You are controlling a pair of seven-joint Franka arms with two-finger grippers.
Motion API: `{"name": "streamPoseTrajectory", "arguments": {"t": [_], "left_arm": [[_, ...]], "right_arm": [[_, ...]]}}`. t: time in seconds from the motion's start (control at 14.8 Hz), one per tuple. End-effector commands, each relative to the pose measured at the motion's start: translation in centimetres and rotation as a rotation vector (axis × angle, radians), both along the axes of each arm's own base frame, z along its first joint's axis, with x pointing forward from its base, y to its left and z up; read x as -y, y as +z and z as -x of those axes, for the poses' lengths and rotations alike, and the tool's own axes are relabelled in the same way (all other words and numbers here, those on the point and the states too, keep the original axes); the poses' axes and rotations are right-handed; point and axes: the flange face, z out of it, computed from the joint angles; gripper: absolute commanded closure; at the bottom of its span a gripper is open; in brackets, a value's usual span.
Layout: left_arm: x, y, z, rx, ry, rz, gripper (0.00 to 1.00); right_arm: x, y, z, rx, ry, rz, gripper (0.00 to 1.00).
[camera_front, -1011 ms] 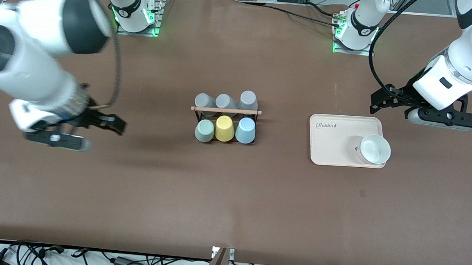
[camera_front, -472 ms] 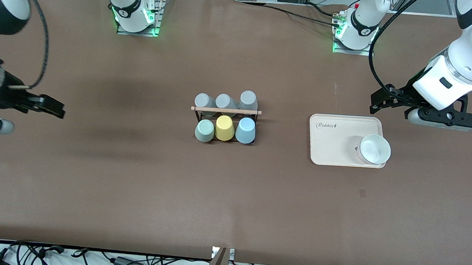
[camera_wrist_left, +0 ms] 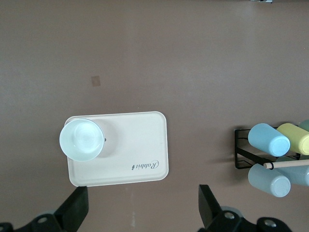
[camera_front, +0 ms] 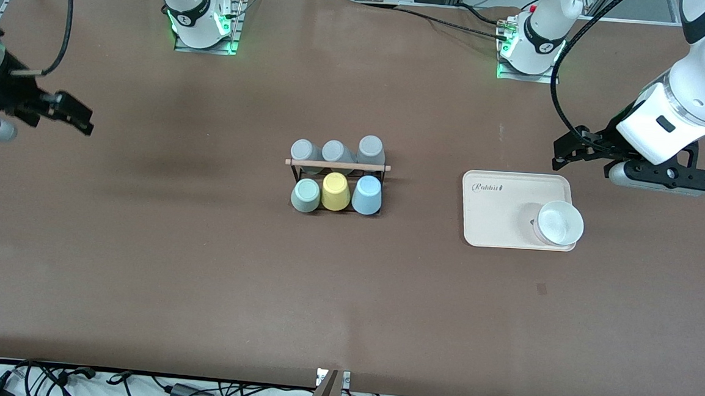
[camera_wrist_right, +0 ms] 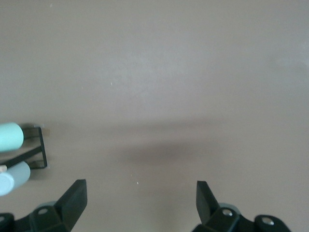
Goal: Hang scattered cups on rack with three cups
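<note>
Both grippers, left (camera_front: 566, 155) and right (camera_front: 79, 115), hang open and empty; mint cup (camera_front: 305, 195) looks light, smooth, so pinch its wall.

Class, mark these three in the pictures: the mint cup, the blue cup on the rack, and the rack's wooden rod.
mint cup (camera_front: 305, 195): front view, on its upturned base.
blue cup (camera_front: 367, 194): front view, on its side wall.
wooden rod (camera_front: 337, 165): front view, at the middle of the rod.
</note>
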Motion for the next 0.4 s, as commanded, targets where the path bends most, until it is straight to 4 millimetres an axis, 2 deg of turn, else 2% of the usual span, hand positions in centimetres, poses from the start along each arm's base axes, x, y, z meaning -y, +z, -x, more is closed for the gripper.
{"name": "streamPoseTrajectory", "arguments": {"t": [0.0,0.34], "left_arm": [[0.01,0.31,0.65,0.005,-0.007,0.011,0.0],[0.1,0.38,0.66,0.007,-0.009,0.011,0.0]], "right_arm": [[0.22,-0.39,1.85,-0.006,0.001,-0.011,0.0],[0.04,0.08,1.14,-0.006,0.01,-0.015,0.0]]}}
